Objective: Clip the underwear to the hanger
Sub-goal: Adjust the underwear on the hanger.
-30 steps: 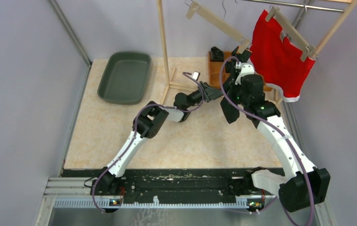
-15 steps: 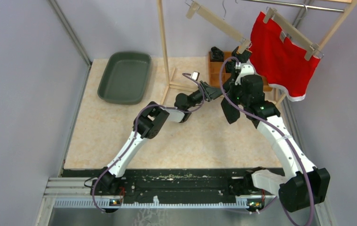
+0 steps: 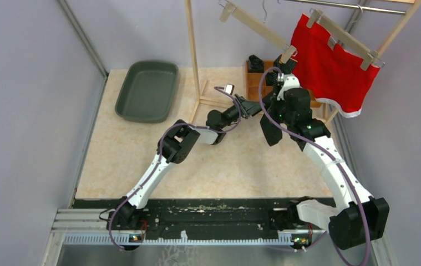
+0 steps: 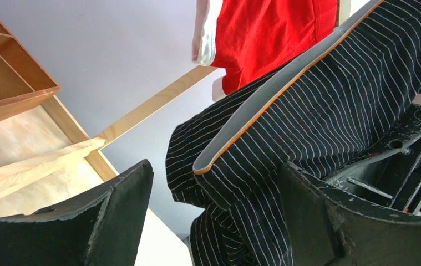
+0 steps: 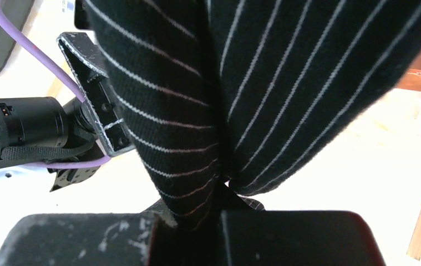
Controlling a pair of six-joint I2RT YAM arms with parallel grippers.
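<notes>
Presently in view:

1. My right pincer is clenching on a fold of the black pinstriped underwear. The cloth is rising out from between my 2 fingers.
2. My left pincer is standing released, jaws wide. The same garment's grey, orange-edged waistband is drooping between them. Whether it is touching either finger, I cannot tell.
3. The pinstriped underwear is hanging in the air over the table's far right side. It is just beneath the lower clip of the bare wooden hanger. Whether that clip is biting it, I cannot tell.
4. The red underwear is hanging from 2 clips on a second hanger, further right.
5. The green tray is sitting at the far left.
6. The wooden compartment box is sitting at the far edge, behind my left pincer.
</notes>
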